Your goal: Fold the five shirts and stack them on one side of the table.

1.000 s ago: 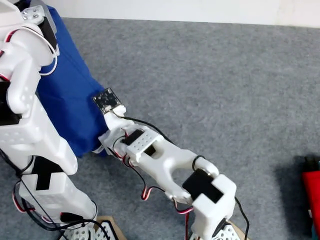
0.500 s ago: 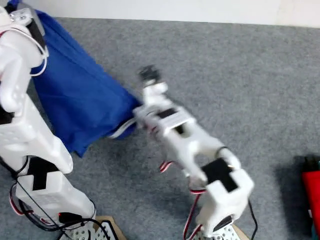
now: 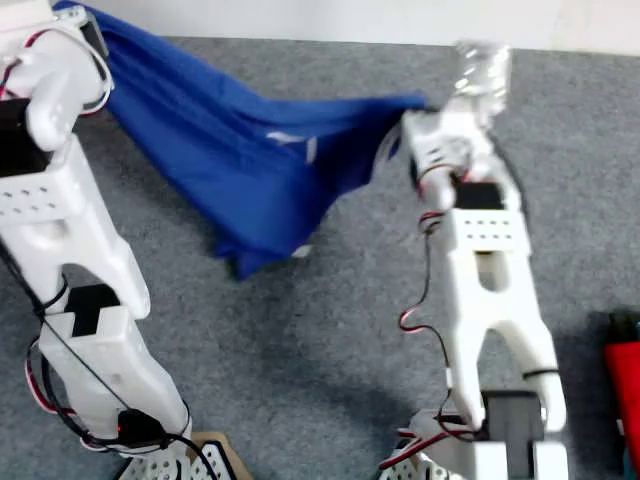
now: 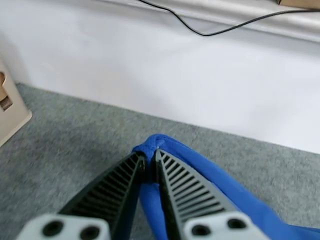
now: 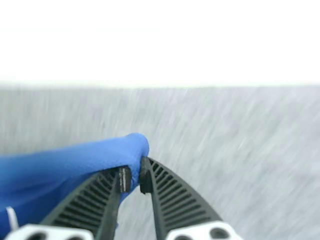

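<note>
A blue shirt [image 3: 250, 165] hangs stretched above the grey table between both arms, its lower part sagging to a point. My left gripper [image 4: 149, 161] is shut on one corner of the blue shirt [image 4: 200, 175] at the table's far left, near the white wall. At the far middle right, my right gripper [image 5: 132, 176] is shut on the opposite corner of the blue shirt [image 5: 65, 160]. In the high view the left gripper [image 3: 88, 22] sits at the far left, and the right gripper [image 3: 412, 105] sits at the far end of its arm.
Grey carpet-like surface [image 3: 300, 340] covers the table. A red object [image 3: 625, 385] lies at the right edge. A beige box corner [image 4: 10, 107] stands by the wall. The white wall [image 4: 200, 70] runs along the far edge.
My right arm swung from the near left to the far middle right, dragging the shirt's corner with it. The shirt went from a narrow hanging drape to a sheet stretched between both grippers.
</note>
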